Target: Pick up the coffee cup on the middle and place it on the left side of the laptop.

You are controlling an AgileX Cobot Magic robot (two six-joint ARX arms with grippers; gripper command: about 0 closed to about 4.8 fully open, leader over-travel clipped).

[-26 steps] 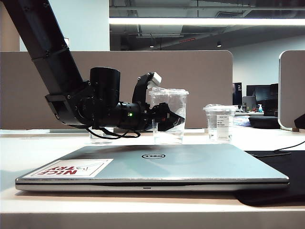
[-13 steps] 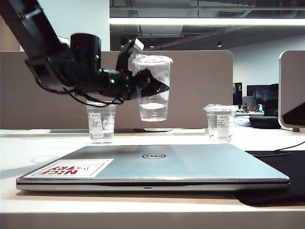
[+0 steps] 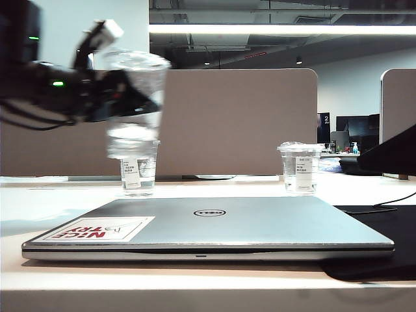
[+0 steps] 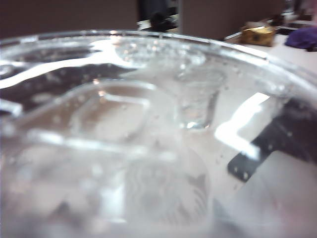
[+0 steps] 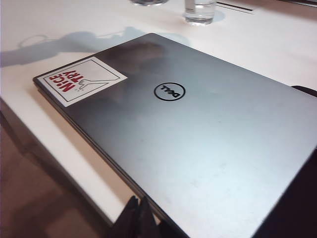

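Note:
The coffee cup (image 3: pixel 134 133), tall and clear with a little water in it, hangs blurred in the air at the upper left, above a shorter labelled cup. My left gripper (image 3: pixel 123 97) is shut on its upper part, coming in from the left. In the left wrist view the cup's crinkled lid (image 4: pixel 148 99) fills the picture and hides the fingers. The silver laptop (image 3: pixel 214 224) lies closed in the foreground with its red-and-white sticker (image 3: pixel 97 229) at its left. My right gripper (image 5: pixel 140 214) hovers off the laptop's (image 5: pixel 198 134) near edge, fingers pressed together and empty.
Two shorter clear cups with white labels stand behind the laptop, one at the left (image 3: pixel 138 174) under the held cup, one at the right (image 3: pixel 299 168). A dark mat (image 3: pixel 383 227) and cable lie right of the laptop. The right arm's dark bulk (image 3: pixel 393 155) shows at the right edge.
The left gripper has lifted the coffee cup off the table behind the laptop and carried it up and to the left. The right arm's dark shape has pushed further in from the right edge.

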